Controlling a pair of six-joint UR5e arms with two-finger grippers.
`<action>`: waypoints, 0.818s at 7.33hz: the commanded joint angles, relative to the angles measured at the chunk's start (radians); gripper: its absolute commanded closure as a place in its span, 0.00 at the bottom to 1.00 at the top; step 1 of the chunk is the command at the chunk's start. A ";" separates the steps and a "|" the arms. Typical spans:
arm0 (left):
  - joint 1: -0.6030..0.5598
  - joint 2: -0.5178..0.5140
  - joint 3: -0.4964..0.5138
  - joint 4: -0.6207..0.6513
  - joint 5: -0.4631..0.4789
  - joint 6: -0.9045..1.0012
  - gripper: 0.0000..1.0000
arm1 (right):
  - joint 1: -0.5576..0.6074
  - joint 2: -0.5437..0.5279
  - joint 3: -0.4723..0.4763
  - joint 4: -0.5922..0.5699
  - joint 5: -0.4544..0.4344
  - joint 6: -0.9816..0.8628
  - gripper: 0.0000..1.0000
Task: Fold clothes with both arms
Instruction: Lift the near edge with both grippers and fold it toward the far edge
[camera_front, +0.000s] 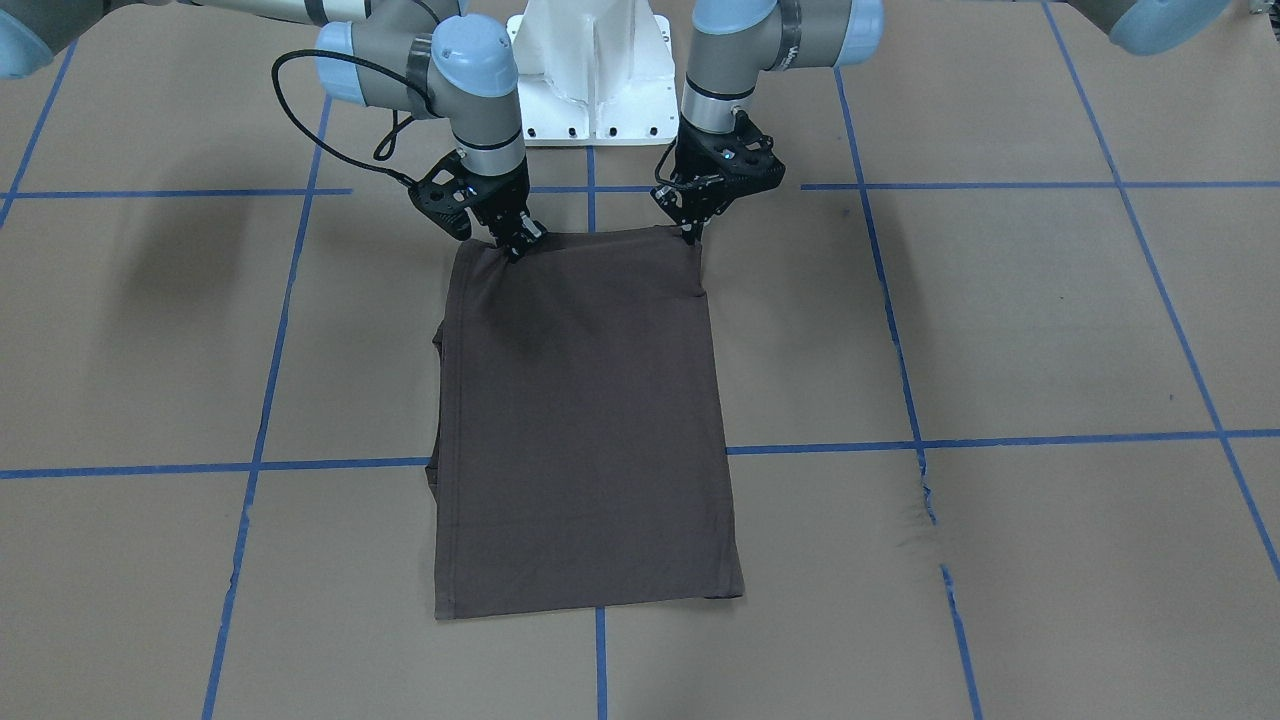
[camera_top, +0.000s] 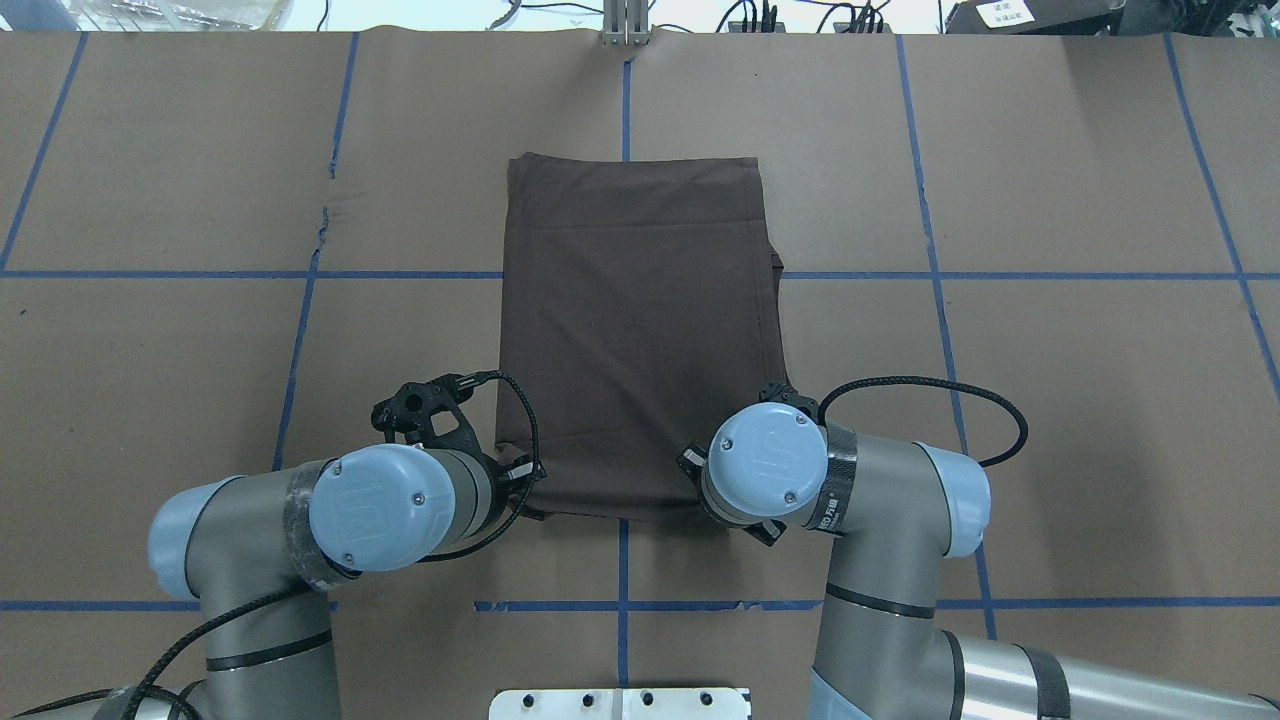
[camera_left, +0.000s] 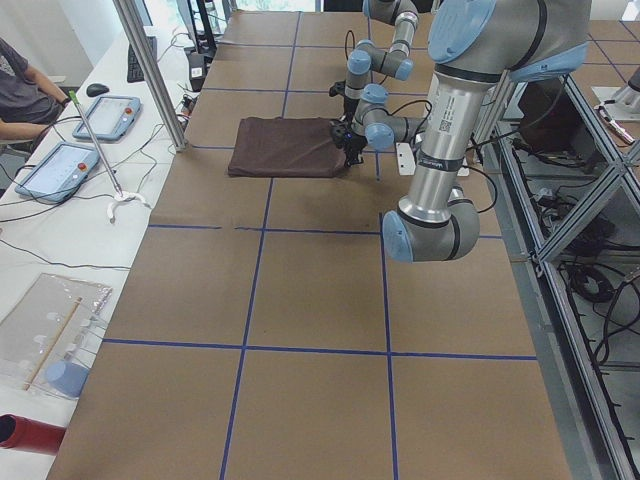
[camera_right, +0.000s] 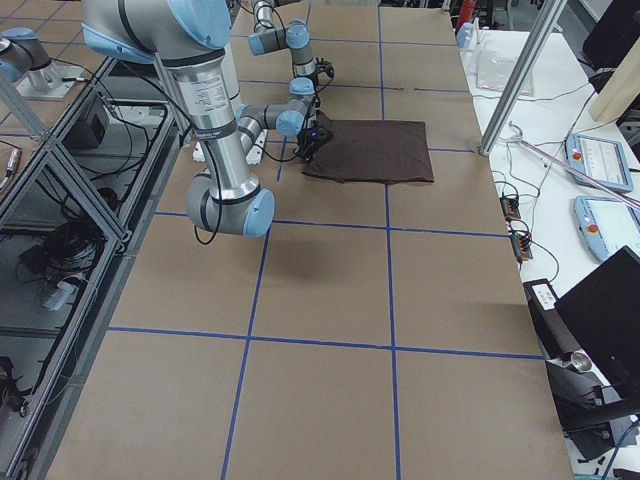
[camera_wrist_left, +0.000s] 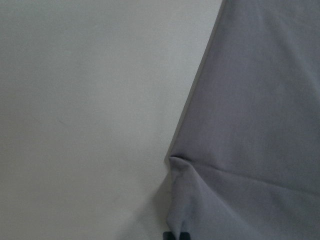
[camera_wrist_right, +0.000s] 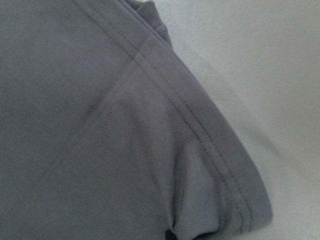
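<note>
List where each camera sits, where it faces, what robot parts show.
Front-facing: across the table, facing the robot, steeply down; left gripper and right gripper pinch the T-shirt.
Overhead: behind the robot, looking forward, down; left arm, right arm.
Exterior left: table's end; left arm near.
Exterior right: opposite end; right arm near.
Left wrist: close on the cloth's edge; gripper tip.
Right wrist: close on a hem.
Shared: all show the T-shirt.
</note>
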 joint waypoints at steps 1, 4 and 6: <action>0.000 -0.005 -0.009 0.000 -0.009 0.000 1.00 | 0.005 -0.003 0.041 0.000 -0.006 0.007 1.00; 0.029 0.006 -0.079 0.009 -0.001 -0.014 1.00 | -0.001 -0.052 0.146 0.001 0.003 0.003 1.00; 0.109 0.061 -0.195 0.031 -0.003 -0.018 1.00 | -0.049 -0.118 0.279 0.001 0.005 0.003 1.00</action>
